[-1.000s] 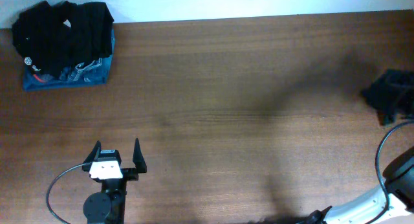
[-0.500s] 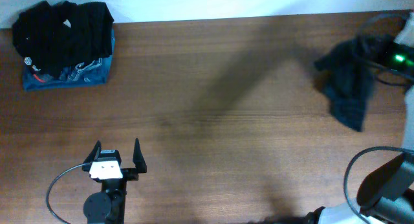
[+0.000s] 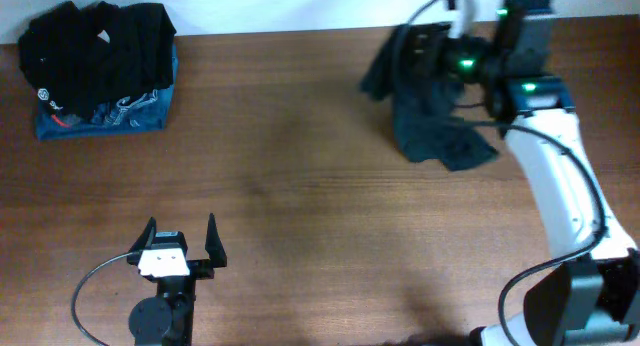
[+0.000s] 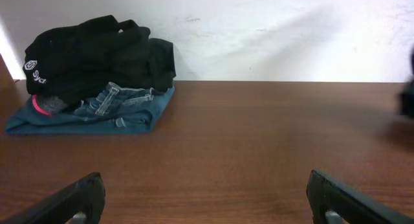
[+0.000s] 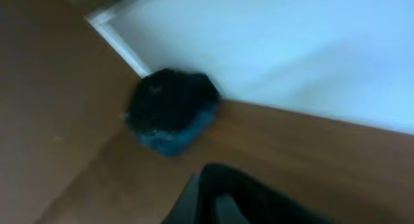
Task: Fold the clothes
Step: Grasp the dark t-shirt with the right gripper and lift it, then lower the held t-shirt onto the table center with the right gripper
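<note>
Holding the black garment [image 3: 432, 126] in the upper right of the overhead frame, the right gripper [image 3: 447, 66] is clamped tight on a bunched fold, fingers buried in cloth. The fabric spills down and to the right of the grip in a crumpled mass. Whether its lower edge touches the table [image 3: 300, 186] cannot be told from above.

- Pinching one bunch fits carrying, not folding. My guess is the garment is meant for the bare middle of the table, where it can be spread flat.
- The left gripper [image 3: 181, 226] sits at lower left, jaws wide apart, holding nothing. In the left wrist view its fingers [image 4: 77, 197] frame bare wood. It looks parked to leave the centre free, and ready to take a second corner.
- The black ribbed garment [image 3: 90, 46] with a round white logo lies on the blue garment [image 3: 130, 116] at upper left. Both sit well apart from both arms, stacked at the table's far edge against the wall.
- The right wrist view is blurred. A dark mass fills the bottom edge, either cloth or finger. The stack shows small against the wall.

Risk: a single-point hold lets the cloth land twisted, so it would need flattening before any fold.
</note>
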Controlling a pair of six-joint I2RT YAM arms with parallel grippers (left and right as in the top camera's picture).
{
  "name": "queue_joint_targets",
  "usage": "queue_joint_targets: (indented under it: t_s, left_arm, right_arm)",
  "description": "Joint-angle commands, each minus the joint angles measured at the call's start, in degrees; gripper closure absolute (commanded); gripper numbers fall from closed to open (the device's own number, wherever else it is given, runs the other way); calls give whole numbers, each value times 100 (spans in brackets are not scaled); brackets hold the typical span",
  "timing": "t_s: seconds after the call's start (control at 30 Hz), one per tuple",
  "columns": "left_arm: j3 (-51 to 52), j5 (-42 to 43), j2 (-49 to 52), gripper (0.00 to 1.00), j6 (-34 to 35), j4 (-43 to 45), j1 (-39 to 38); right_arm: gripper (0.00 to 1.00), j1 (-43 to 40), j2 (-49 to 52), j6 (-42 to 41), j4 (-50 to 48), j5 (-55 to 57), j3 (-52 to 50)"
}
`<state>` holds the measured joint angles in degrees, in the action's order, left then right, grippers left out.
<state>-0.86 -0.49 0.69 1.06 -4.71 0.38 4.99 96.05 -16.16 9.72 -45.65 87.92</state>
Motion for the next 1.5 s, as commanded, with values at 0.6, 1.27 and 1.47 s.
queue_joint_targets:
  t_s: [0.6,1.27,1.47]
  left_arm:
    - [35,-20,-28,1,-90,-4,-33]
    - [35,-20,-28,1,-90,-4,-35]
    - [35,-20,-28,1,-90,-4,-33]
  right_arm:
    - [96,1403,-251,-63,870,1325,1185]
    - [90,1488,302,66,2105,3088,1174]
    - [82,1488,302,57,2479,2673,1174]
